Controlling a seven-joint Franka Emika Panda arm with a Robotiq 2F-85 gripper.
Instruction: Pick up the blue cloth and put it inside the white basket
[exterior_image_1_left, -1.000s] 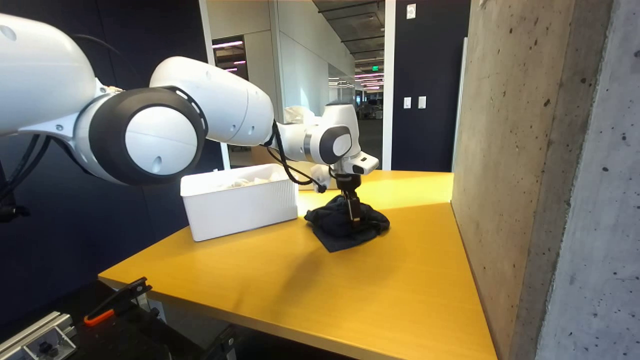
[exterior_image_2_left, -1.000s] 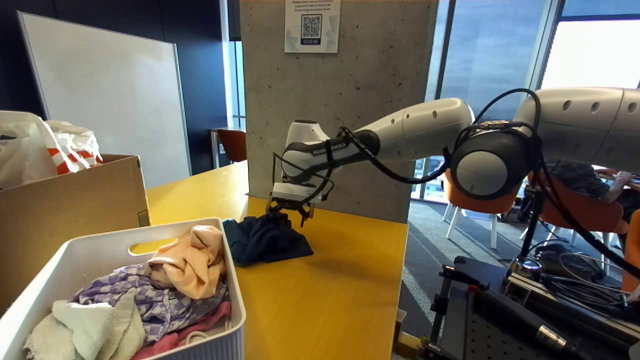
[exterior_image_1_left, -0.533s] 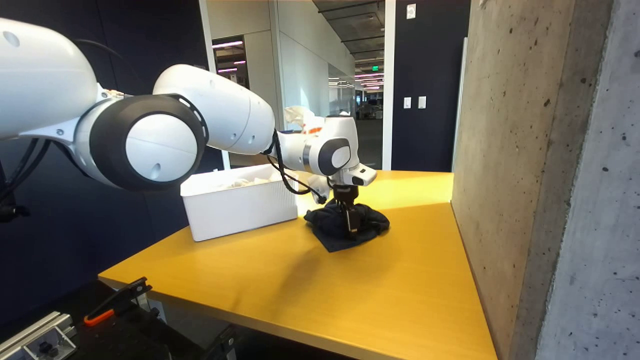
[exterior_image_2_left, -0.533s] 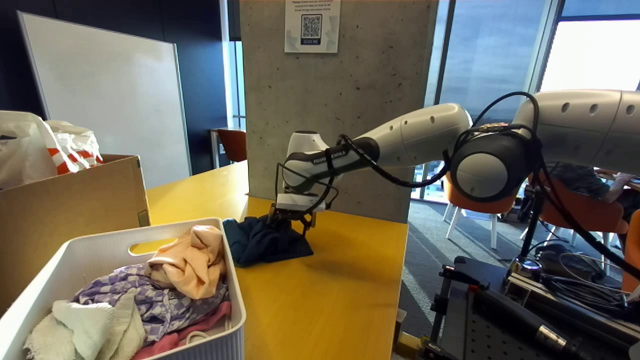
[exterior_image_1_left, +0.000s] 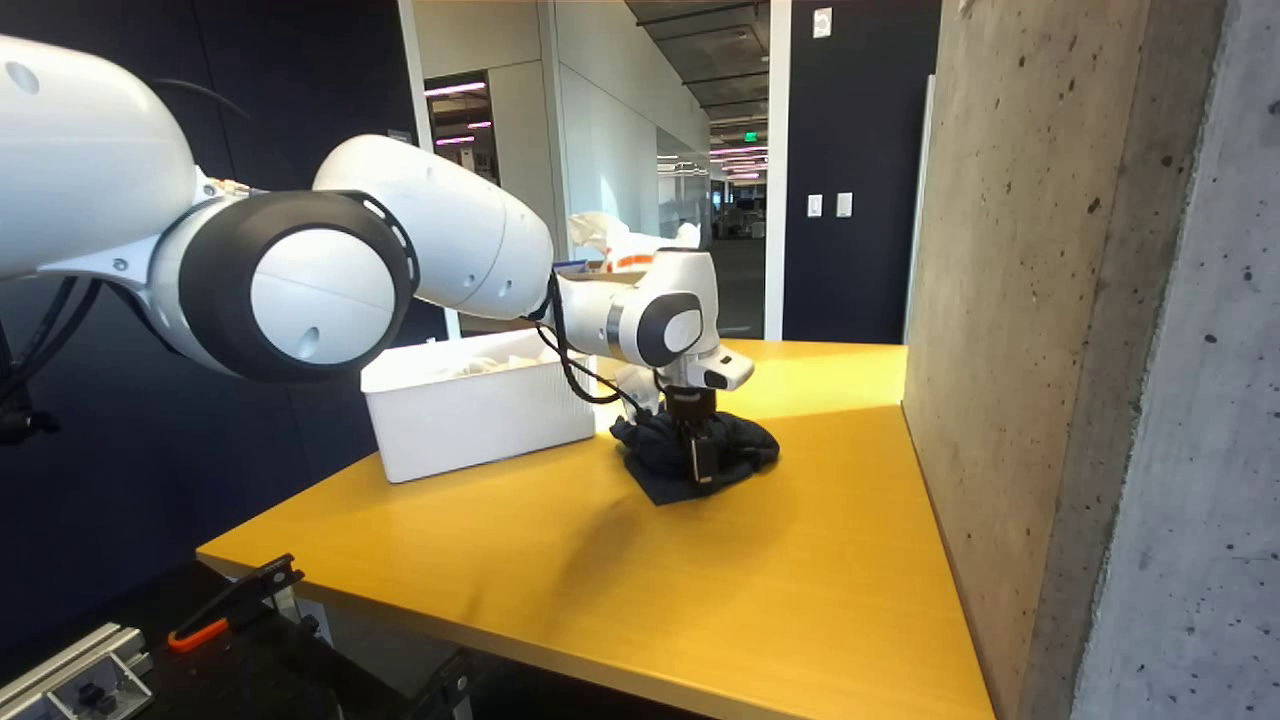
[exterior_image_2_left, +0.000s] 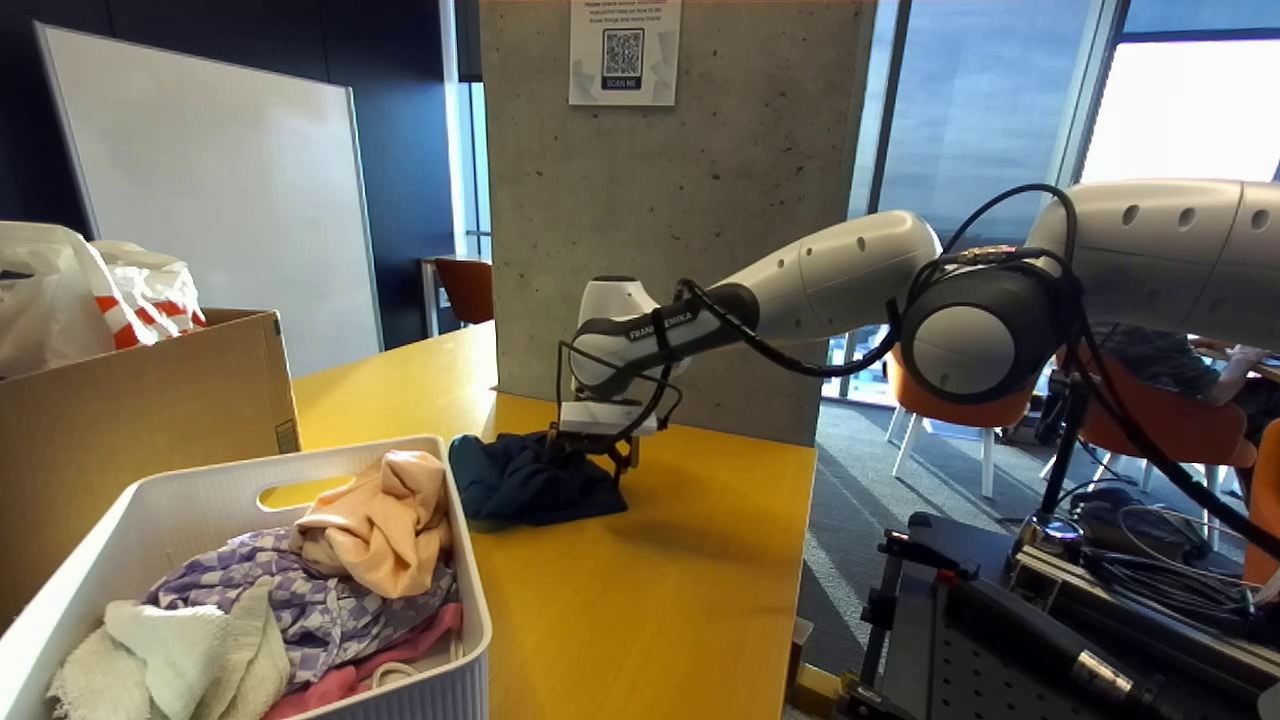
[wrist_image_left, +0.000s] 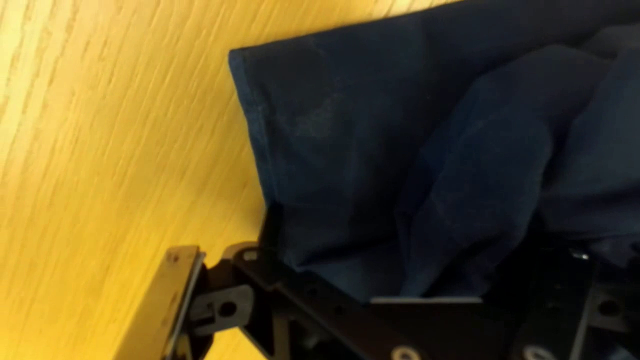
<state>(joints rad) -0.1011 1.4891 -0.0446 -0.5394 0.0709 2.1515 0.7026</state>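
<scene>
Over the past second the arm (exterior_image_1_left: 440, 225) has come down, so the jaws, which hung higher over the heap, now sit low among the folds of the blue cloth (exterior_image_2_left: 535, 485). The descent has also uncovered more of a white bag (exterior_image_1_left: 640, 245) behind the arm, orange stripe included. The white basket (exterior_image_1_left: 490, 425) stands where it stood, and the cloth has shifted only slightly at its basket end. The jaws stand wide: from the wrist, one is down by the cloth's hemmed edge, the other well across among the dark folds, with loose fabric lying between them. The cloth is on the counter (exterior_image_1_left: 800, 560), outside the basket and just beside it. In an exterior view its flat corner (exterior_image_2_left: 605, 500) points right, away from the basket; in the wrist view that corner aims to the upper left, one edge running off to the right and slightly upward, the hem dropping toward the jaw at the left of that view. The rest is bunched up. In both exterior views the heap looks longer across than deep, but the arm covers part of it, so I cannot fairly name one long axis.
</scene>
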